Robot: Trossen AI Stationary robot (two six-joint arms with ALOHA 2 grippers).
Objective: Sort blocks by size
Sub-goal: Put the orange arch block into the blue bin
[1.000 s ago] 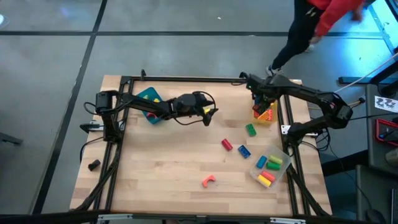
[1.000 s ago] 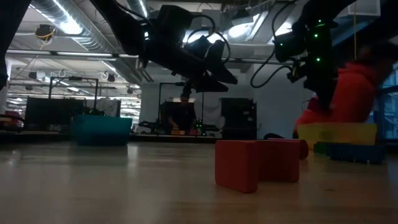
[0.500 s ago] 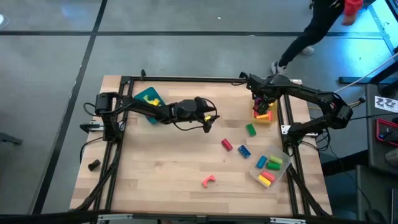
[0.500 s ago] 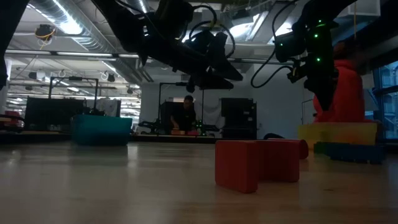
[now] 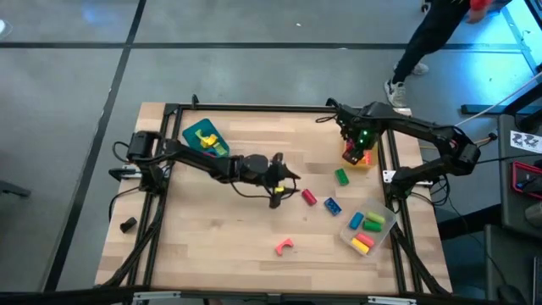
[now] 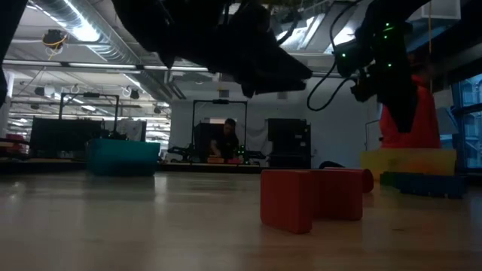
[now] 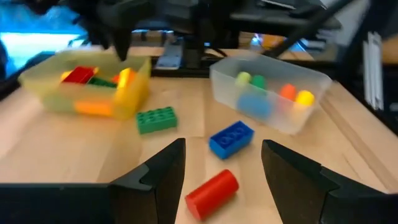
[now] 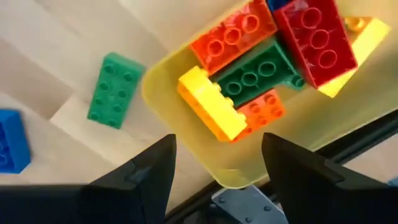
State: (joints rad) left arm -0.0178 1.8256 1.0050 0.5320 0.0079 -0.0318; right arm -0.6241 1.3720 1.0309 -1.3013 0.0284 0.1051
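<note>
Four blocks were seen loose on the table: a pink arch [image 5: 284, 246] toward six o'clock, and a red cylinder [image 5: 309, 196], a blue brick [image 5: 333, 206] and a green brick [image 5: 341, 176] clustered toward three o'clock of centre. At ten o'clock a teal tray [image 5: 196, 129] was found holding a few pieces.

Near the table's centre the left gripper [image 5: 277, 193] was held high, its fingers spread apart and nothing between them. The red cylinder [image 7: 212, 192] was found just beyond it, at about three o'clock from the fingertips in the high view, and in the left wrist view it was framed almost squarely in the gap between the fingers. Its long axis was seen running obliquely to the line between the two fingers, so a small wrist turn would probably be called for before closing. The blue brick [image 7: 231, 138] lay just past it and the green brick [image 7: 156, 119] farther on.

At two o'clock the right gripper [image 5: 356, 146] was poised over the yellow tray [image 8: 163, 70], fingers parted and empty. The sorted pieces were seen piled inside. A clear tray [image 5: 383, 234] at four o'clock was holding smaller pieces.

The left arm was judged the nearer to the cylinder, and that block the likely next pick.
</note>
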